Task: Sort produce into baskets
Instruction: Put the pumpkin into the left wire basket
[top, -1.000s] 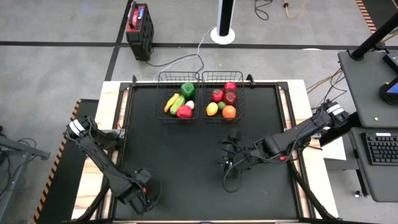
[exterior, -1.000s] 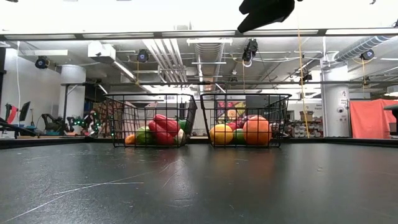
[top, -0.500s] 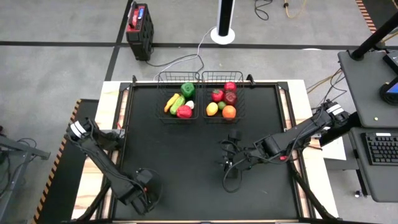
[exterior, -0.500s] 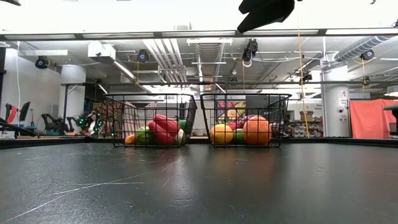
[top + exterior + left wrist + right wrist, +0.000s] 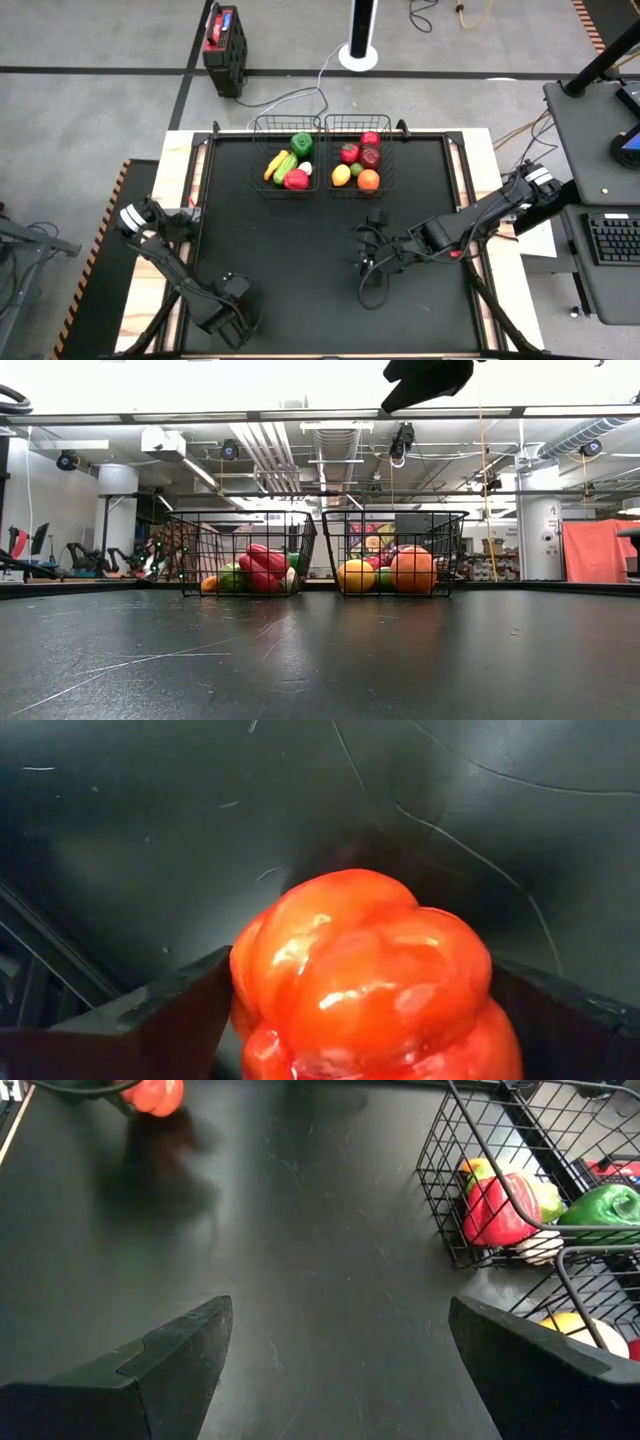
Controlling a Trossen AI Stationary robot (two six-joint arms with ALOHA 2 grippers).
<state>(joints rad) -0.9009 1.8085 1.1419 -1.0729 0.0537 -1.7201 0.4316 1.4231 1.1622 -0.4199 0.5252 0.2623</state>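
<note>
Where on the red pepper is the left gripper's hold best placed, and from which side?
Across its widest bulge, from above. The red pepper is lobed and glossy; the left gripper's fingers flank its sides, which looks like a secure hold, less likely to slip than one near the narrower end.

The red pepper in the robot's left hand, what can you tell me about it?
The red pepper is a shiny, lumpy toy that looks like smooth plastic, orange-red with bright glints on its rounded lobes. It sits between the two dark fingers of the left gripper, which press on it from both sides. That gripper is at the table's near left corner, far from both baskets. In the right wrist view the pepper shows as a small red blob across the black tabletop.
</note>
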